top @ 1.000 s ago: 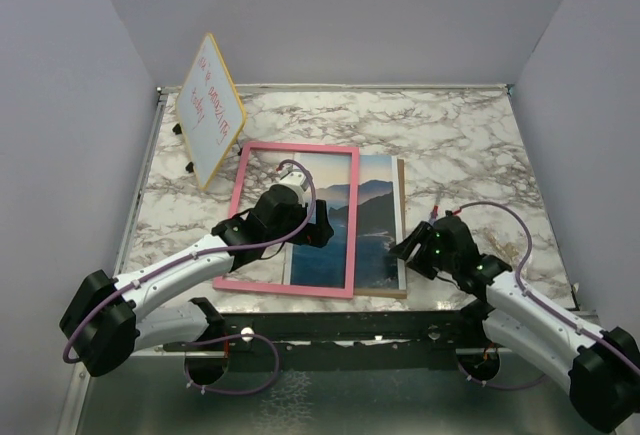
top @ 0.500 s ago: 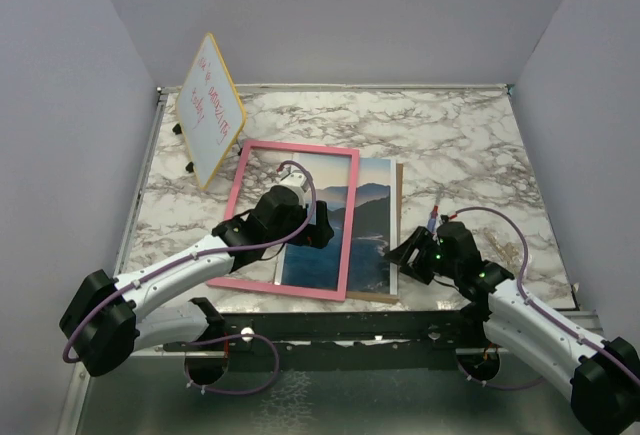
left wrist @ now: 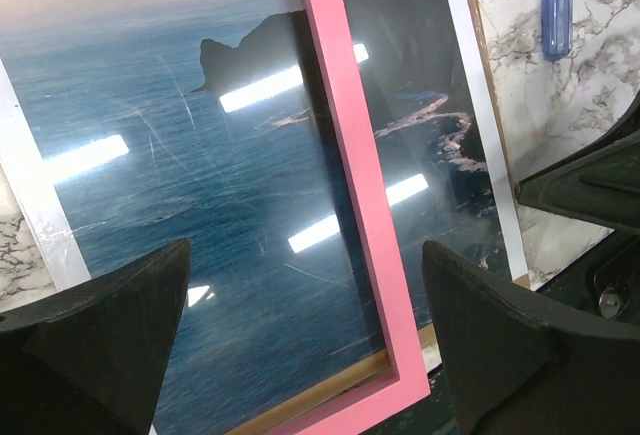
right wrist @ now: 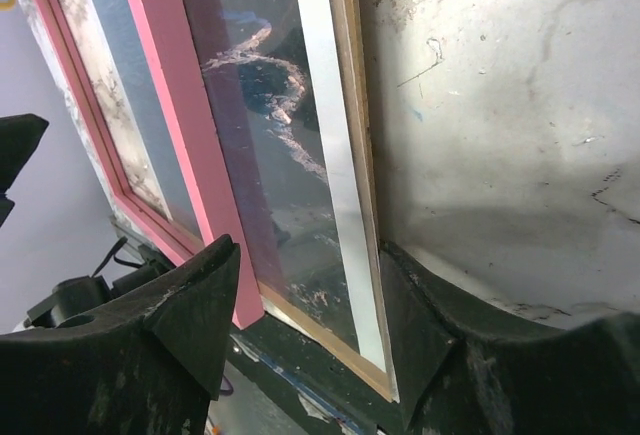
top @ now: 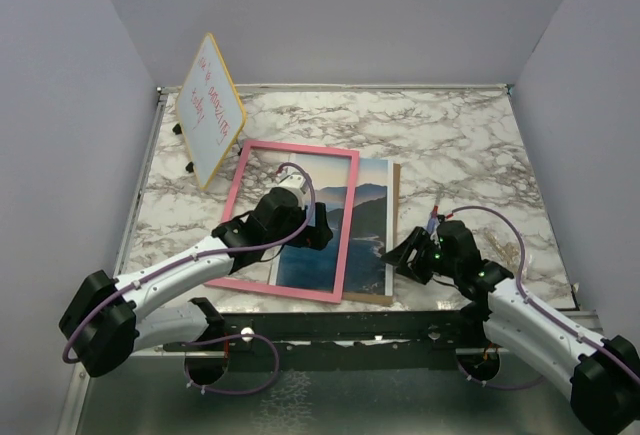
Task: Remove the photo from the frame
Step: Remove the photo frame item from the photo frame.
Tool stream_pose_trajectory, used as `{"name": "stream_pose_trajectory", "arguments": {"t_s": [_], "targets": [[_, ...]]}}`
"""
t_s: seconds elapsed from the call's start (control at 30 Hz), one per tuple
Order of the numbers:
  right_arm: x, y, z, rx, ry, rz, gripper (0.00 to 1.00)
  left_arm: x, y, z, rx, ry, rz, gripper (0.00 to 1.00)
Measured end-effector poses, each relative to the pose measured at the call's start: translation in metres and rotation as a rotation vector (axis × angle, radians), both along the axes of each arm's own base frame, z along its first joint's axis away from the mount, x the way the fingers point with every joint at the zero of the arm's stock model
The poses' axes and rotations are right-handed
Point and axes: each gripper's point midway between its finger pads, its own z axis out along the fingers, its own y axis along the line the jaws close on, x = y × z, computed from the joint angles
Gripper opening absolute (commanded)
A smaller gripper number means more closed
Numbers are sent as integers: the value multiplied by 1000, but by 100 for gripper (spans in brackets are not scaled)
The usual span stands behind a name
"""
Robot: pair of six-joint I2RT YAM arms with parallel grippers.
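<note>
Along the near edge of the white-and-grey marbled counter (top: 450, 145), about mid-width: thin pink rectangular picture frame (top: 300, 147), swung further toward the left edge than a second ago, near end leading. Moved along with it, the large glossy print of dark headland over blue sea (top: 368, 225). Print flat on the brown fibreboard backing (top: 397, 195), white-margined, partly under the pink rail. No gain yet for the task, by the look of it: photo and frame shifting together, not yet apart.

Left pincer (top: 320, 230) over the frame's middle, black fingers (left wrist: 100, 340) spread wide, nothing pinched; not pressing down. Right pincer (top: 405, 258) closer now to the print's near right corner, fingers (right wrist: 185, 320) likewise spread, straddling the edge of print and backing without closing on it.

Glare stripes and fine scratches across the sea; smooth, hard rail; thin, stiff board. Nearby on the counter, a small tool with clear blue handle (left wrist: 556, 5). At the far left corner, propped on edge, a yellow-edged whiteboard with red writing (top: 210, 110).
</note>
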Motion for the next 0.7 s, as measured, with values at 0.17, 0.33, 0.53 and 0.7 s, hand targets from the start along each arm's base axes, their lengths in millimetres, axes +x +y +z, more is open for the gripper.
{"name": "stream_pose_trajectory", "arguments": {"t_s": [0.17, 0.33, 0.53, 0.7], "targets": [[1, 2, 6, 24, -12, -9, 60, 0, 0, -3, 7, 6, 0, 97], [1, 3, 12, 49, -17, -15, 59, 0, 0, -5, 13, 12, -1, 97], [1, 4, 13, 57, -11, -20, 57, 0, 0, -9, 20, 19, -1, 97], [-1, 6, 14, 72, -1, -13, 55, 1, -1, -10, 20, 19, -1, 97]]}}
